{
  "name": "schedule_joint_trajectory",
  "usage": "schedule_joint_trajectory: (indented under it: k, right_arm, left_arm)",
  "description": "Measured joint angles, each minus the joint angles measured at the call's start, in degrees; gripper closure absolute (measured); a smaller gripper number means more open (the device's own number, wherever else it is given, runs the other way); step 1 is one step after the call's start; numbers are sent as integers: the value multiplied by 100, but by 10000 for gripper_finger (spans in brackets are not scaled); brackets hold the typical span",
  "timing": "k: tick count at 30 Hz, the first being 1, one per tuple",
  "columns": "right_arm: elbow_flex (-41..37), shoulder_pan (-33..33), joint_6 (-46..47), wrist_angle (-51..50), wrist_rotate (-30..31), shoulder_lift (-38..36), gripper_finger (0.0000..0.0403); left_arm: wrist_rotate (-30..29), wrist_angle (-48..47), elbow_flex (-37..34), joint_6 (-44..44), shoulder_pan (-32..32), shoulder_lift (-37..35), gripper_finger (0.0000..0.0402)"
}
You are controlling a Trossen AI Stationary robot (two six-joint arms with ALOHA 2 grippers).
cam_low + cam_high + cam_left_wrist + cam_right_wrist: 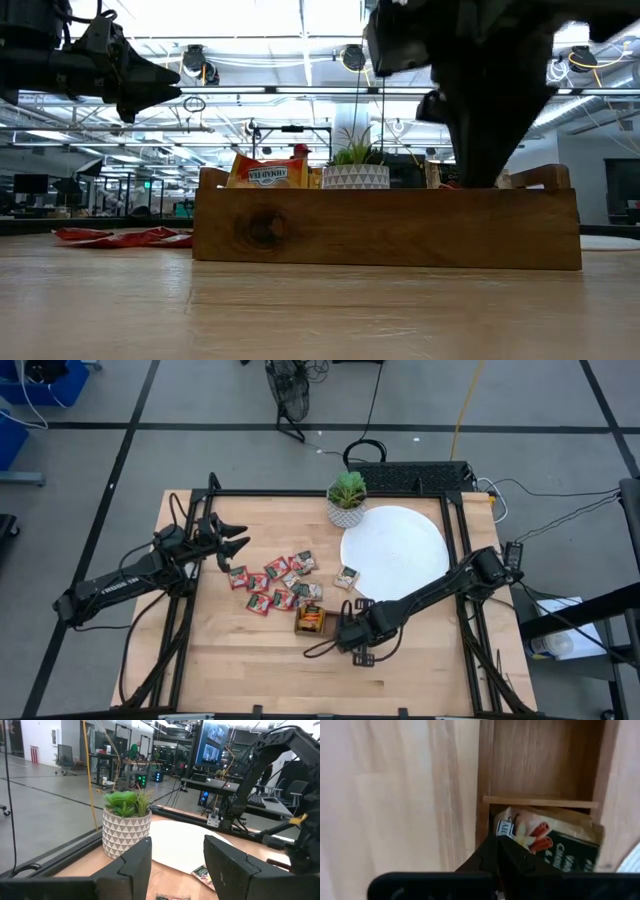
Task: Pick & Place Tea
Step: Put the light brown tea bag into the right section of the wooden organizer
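Closed, empty fingers of my right gripper (502, 851) hover just over the sachet (555, 837) in the tray (540, 800), so I'd lift straight out, while left fingers (135, 865) stand apart above the tea (275, 585) strewn on the tabletop (230, 650).

The tea sachets (278, 582) are small flat square packets, mostly red with a few pale ones carrying dark print. Most lie flat in a loose cluster on the table just left of the wooden tray (310, 620), some overlapping or touching. One pale sachet with dark print (347, 576) lies apart, at the edge of the white disc (395, 550), beyond the tray. Orange-yellow sachets (268, 173) stand tilted inside the tray, and a dark green sachet with cinnamon sticks printed on it (555, 840) sits in a tray compartment against a divider.
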Motion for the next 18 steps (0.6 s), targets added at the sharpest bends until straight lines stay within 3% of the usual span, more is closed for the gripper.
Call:
schedule_joint_trajectory:
  k: [12, 18]
  right_arm:
    - [-15, -15, -218, 58, -21, 31, 403]
    - [-580, -166, -259, 354, -355, 35, 403]
  left_arm:
    - [0, 2, 0, 0, -2, 0, 219]
    - [0, 2, 0, 1, -2, 0, 220]
